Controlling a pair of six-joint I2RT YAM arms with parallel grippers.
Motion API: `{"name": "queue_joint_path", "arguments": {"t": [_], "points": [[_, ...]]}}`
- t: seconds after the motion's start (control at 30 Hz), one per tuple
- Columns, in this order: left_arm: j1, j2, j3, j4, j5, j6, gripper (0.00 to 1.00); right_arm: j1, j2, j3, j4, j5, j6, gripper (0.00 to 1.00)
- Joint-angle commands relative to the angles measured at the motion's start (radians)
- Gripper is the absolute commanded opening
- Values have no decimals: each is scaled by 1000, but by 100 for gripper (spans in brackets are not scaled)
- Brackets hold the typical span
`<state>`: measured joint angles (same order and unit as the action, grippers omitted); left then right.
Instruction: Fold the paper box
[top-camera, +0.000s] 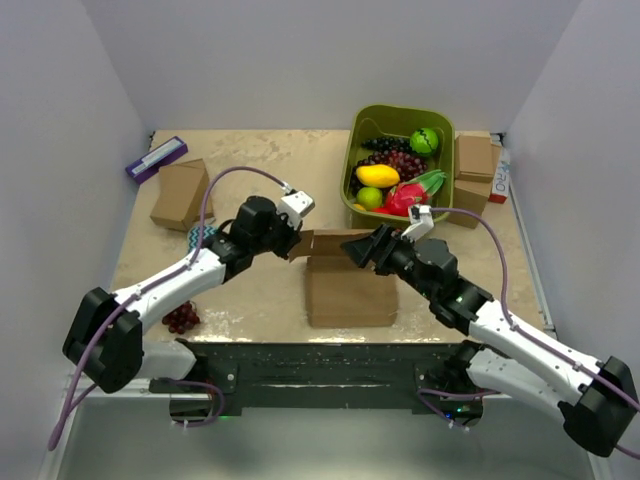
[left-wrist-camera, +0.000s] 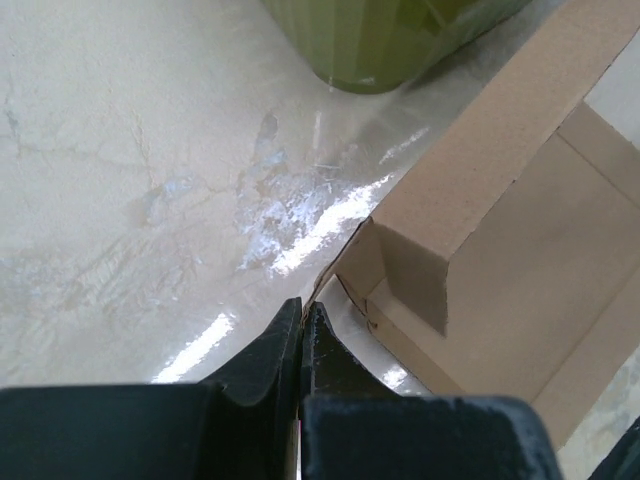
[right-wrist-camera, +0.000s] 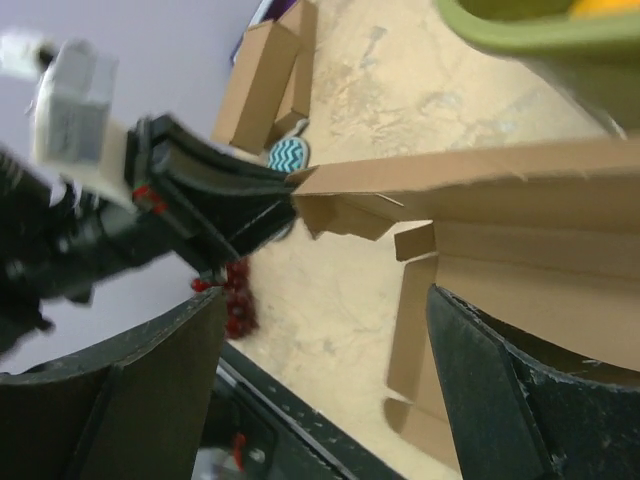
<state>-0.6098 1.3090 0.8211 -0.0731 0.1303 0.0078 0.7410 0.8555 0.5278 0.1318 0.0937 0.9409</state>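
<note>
While I watch from the overhead view, the paper box (top-camera: 350, 290) lies in the middle of the table (top-camera: 250, 160), just beyond the arms' bases. Its base panel is flat and its far wall stands up.

The left gripper (top-camera: 298, 245) sits at the left end of that raised wall. From its own wrist camera I see the jaws pressed together, with the thin cardboard edge at the box's left corner (left-wrist-camera: 345, 270) running into their tips. The right wrist view shows the same tips (right-wrist-camera: 288, 188) meeting the wall's left end (right-wrist-camera: 330, 180).

The right gripper (top-camera: 352, 248) hangs just beside the far wall, right of the left one. Its jaws are spread wide with nothing between them, and the box's interior (right-wrist-camera: 520, 280) shows through the gap.

Far right stands a green bin (top-camera: 352, 150) of toy fruit, with smaller cardboard boxes (top-camera: 475, 170) to its right and another (top-camera: 180, 195) far left. A bunch of grapes (top-camera: 181, 318) lies near left.
</note>
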Motion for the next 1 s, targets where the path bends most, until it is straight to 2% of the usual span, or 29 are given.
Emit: {"name": "queue_joint_path", "arguments": {"t": [0.0,0.07,0.1,0.17,0.23,0.4,0.57,0.97], "points": [[51,38,90,-151,105,193,0,1,26,168,-113,-92,-421,84],[56,42,64,-98,132,225,0,1,85,243,-205,-86,-505,84],[56,48,50,-71,165,234,0,1,103,273,-242,-30,-546,84],[56,71,46,-65,109,247,0,3,142,316,-291,12,-550,82],[59,85,47,-73,17,264,0,1,160,319,-302,37,-466,81],[59,72,16,-28,8,259,0,3,180,232,-244,9,-116,82],[59,53,6,-14,-8,259,0,-23,131,63,-84,89,152,86],[58,21,-11,-8,-3,259,0,-120,117,-98,163,184,495,84]]}}
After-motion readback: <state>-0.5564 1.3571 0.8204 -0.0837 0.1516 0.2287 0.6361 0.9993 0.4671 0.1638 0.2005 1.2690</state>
